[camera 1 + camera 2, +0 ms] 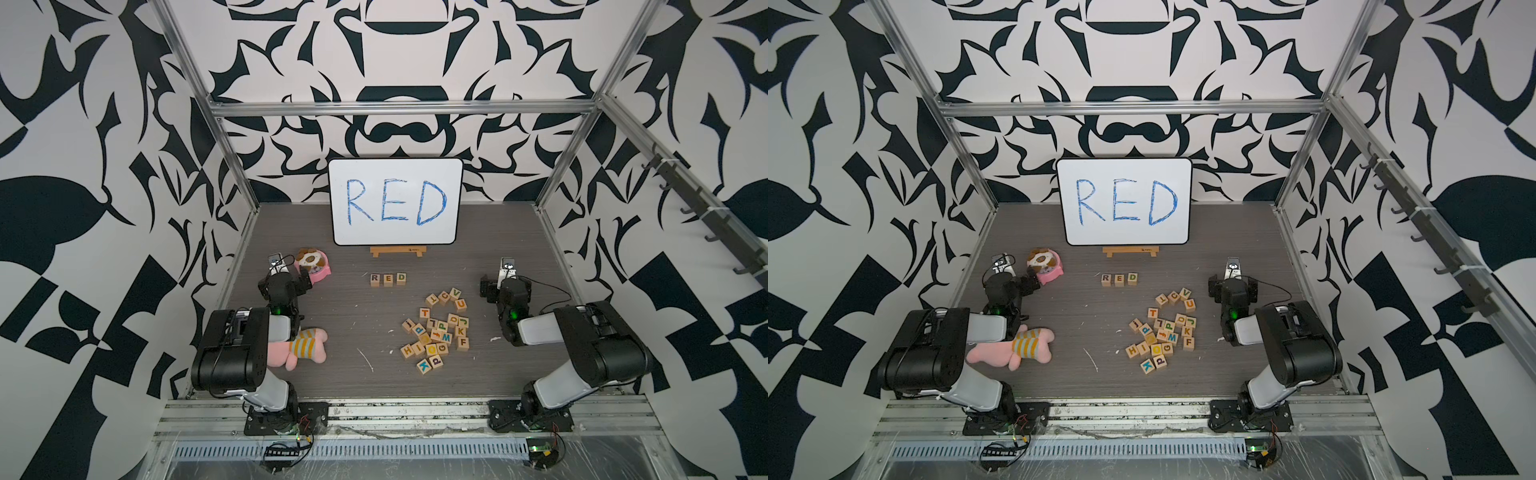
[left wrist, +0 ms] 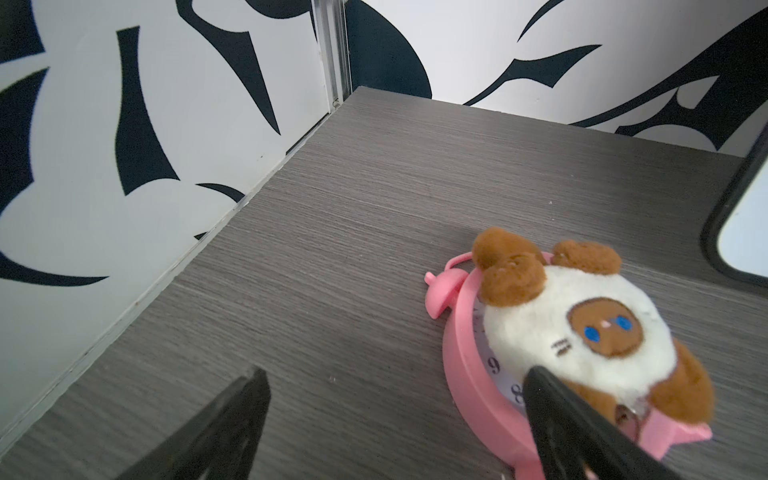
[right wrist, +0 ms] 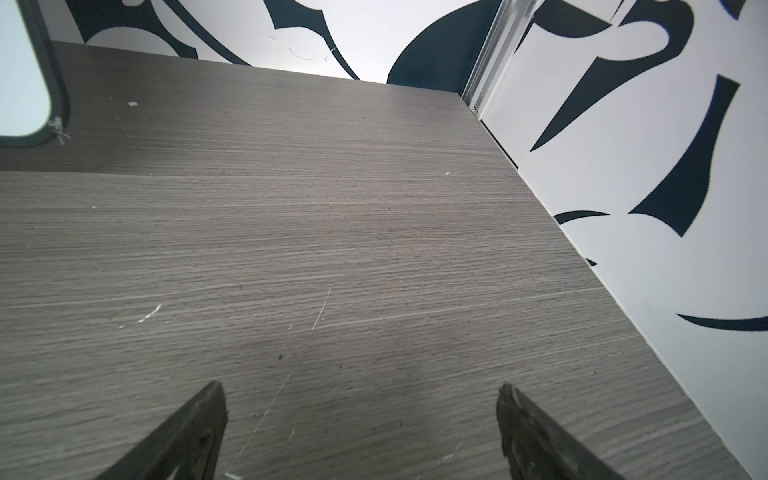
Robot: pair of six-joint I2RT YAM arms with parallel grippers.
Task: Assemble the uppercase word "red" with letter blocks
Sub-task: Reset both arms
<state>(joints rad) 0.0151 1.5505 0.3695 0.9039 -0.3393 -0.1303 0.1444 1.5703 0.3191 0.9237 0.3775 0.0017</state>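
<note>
Grey wood-grain surface [image 1: 357,365], with a whiteboard [image 1: 395,201] propped at the back on a small easel [image 1: 398,251]. Left gripper [image 2: 395,376] has its jaws wide apart and empty, at the left side. Right gripper [image 3: 359,388] is likewise spread wide with nothing between, over bare surface at the right. Pink plush toy [image 1: 297,347] lies partly under the left arm. Loose letter blocks [image 1: 438,332] are heaped right of centre. Pink clock [image 1: 320,272] with a plush cat [image 2: 582,332] on top sits just beside the left gripper. The word [image 1: 388,279] stands in front of the easel: R, E, D in a row, sides touching or nearly so, well apart from both grippers. Task looks done. Risks, as I judge them: a left arm swing could snag the cat or clock, since one finger sits close over them, and any sweep across centre would knock the row crooked. Hard to make out: whether that finger touches the cat, whether D sits slightly out of line, and several letters in the heap
</note>
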